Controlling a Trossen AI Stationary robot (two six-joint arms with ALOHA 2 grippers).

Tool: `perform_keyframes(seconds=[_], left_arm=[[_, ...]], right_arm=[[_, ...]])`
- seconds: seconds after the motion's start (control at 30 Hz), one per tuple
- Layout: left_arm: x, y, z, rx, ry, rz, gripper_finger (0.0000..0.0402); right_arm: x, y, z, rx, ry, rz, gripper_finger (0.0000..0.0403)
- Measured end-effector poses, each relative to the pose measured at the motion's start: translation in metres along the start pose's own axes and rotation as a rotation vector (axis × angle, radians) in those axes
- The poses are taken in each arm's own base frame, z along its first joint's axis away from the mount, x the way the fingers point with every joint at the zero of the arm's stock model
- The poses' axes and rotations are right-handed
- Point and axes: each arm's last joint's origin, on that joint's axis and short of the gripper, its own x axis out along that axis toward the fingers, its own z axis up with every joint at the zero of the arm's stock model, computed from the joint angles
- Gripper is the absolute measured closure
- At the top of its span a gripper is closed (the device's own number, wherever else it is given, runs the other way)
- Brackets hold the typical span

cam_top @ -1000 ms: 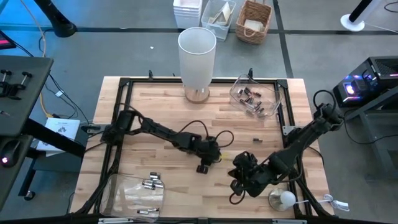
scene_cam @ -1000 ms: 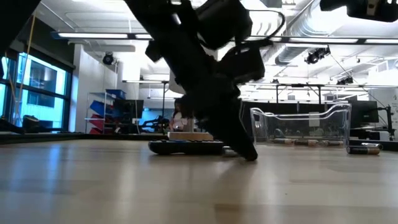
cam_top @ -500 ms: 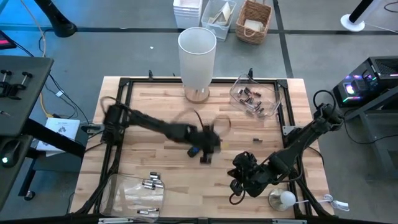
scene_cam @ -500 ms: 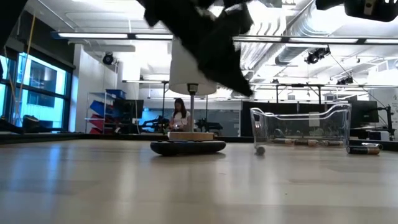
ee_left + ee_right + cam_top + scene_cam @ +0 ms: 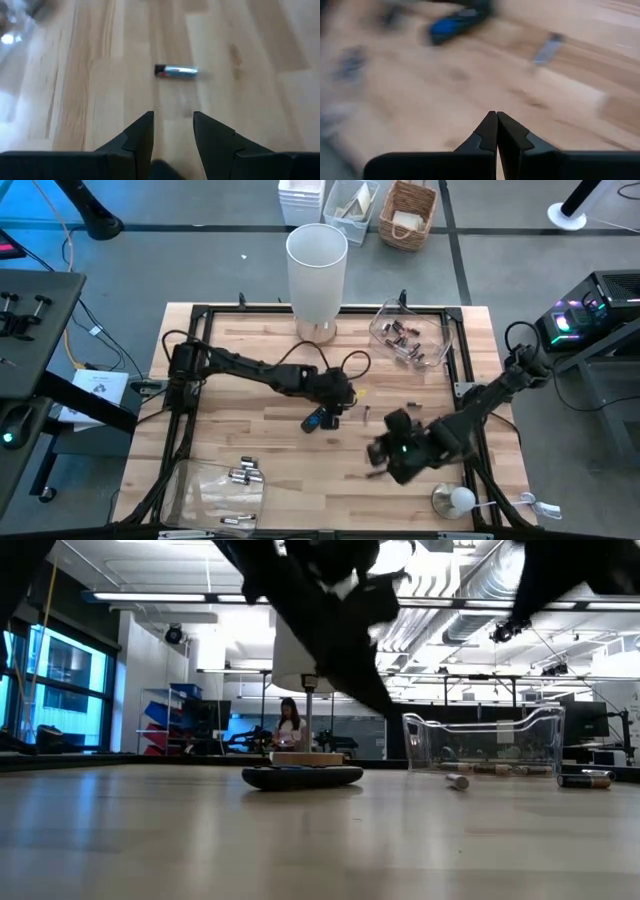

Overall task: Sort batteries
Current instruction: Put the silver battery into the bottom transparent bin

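Battery, a small silver cylinder with a dark red-banded end, lies flat on the wooden worktop just ahead of the left gripper, whose fingers stand spread. The right gripper is pressed together, empty.

Pale wood, dark arms, small glints of metal

We see a light blond wooden table with a black frame, a silvery-blue cylindrical battery with a dark, red-tinged end, a black remote-like bar with a bright blue mark, a white cylindrical lampshade, clear plastic trays, and matte black gripper fingers.
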Motion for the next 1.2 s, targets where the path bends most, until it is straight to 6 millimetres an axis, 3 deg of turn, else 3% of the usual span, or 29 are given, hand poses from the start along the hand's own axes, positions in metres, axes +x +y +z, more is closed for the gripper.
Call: perform_keyframes(seconds=[0.13,0.33,0.43,0.53,0.7,0.87,0.97,1.2], left_arm=[[-0.023,-0.011,0.006,0.037,0.012,-0.025,0.0272],[-0.07,-0.018,0.01,0.049,0.031,-0.043,0.0272],[-0.097,-0.018,0.004,-0.02,-0.05,-0.03,0.0272],[-0.124,-0.017,-0.015,-0.124,-0.125,-0.001,0.0272],[-0.166,-0.017,-0.061,-0.304,-0.18,0.055,0.0273],[-0.191,-0.021,-0.095,-0.439,-0.276,0.087,0.0273],[-0.198,-0.022,-0.103,-0.486,-0.306,0.079,0.0273],[-0.204,-0.021,-0.102,-0.501,-0.352,0.083,0.0273]], right_arm=[[0.029,-0.025,0.013,0.134,0.049,-0.194,0.0403],[0.082,-0.064,0.025,0.226,0.166,-0.268,0.0403],[0.094,-0.078,0.031,0.266,0.156,-0.296,0.0403],[0.098,-0.08,0.037,0.289,0.14,-0.303,0.0403],[0.083,-0.058,0.042,0.252,0.093,-0.257,0.0403],[0.076,-0.072,0.037,0.284,0.09,-0.409,0.0397],[0.083,-0.082,0.036,0.334,0.15,-0.454,0.0369],[0.093,-0.082,0.041,0.347,0.142,-0.386,0.0261]])
